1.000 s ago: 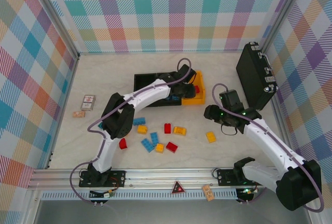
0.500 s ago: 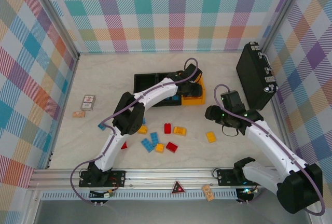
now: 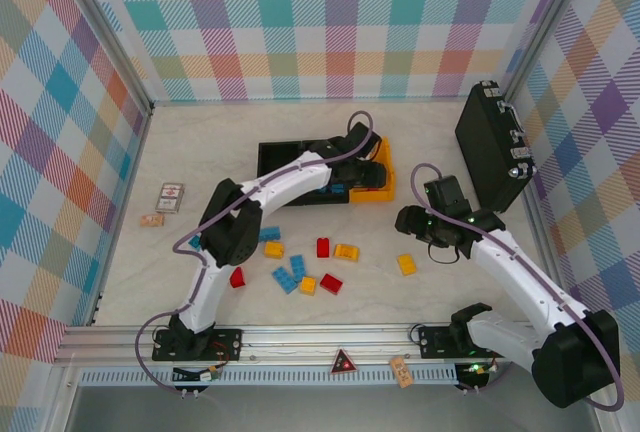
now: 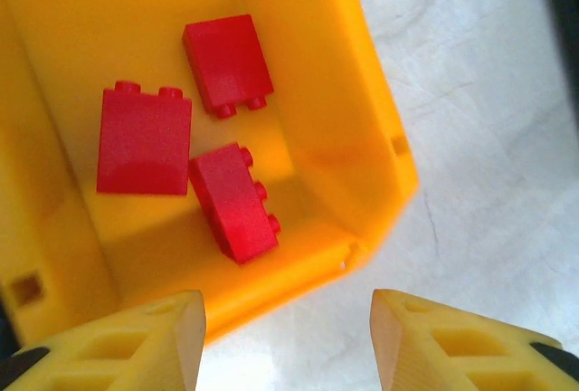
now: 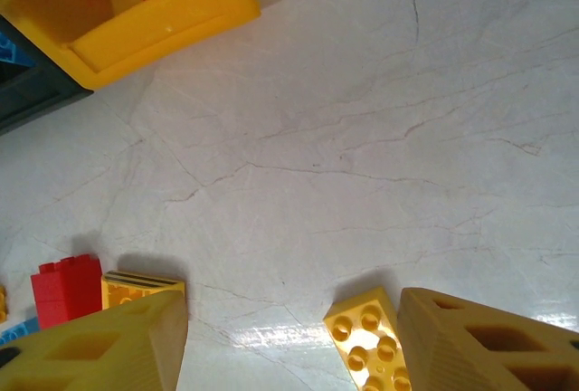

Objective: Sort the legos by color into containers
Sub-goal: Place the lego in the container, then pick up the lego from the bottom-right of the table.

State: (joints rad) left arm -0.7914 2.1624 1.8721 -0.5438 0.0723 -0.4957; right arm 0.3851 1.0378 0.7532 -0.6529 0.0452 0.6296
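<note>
Currently: left gripper (image 4: 285, 328) is held wide, empty; yellow bin (image 4: 362, 138) with three red legos (image 4: 233, 203) lies directly below it. Right gripper (image 5: 289, 337) likewise parted, empty; yellow lego (image 5: 366, 341), seen just beside one finger, could be knocked aside by an off-centre descent.

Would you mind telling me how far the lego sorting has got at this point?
Done: three red bricks lie in the yellow-orange bin. In hand: nothing; the left gripper hangs open over that bin, and the right gripper is open above a yellow brick on the table. Left: roughly nine loose bricks, red, blue and yellow.
</note>
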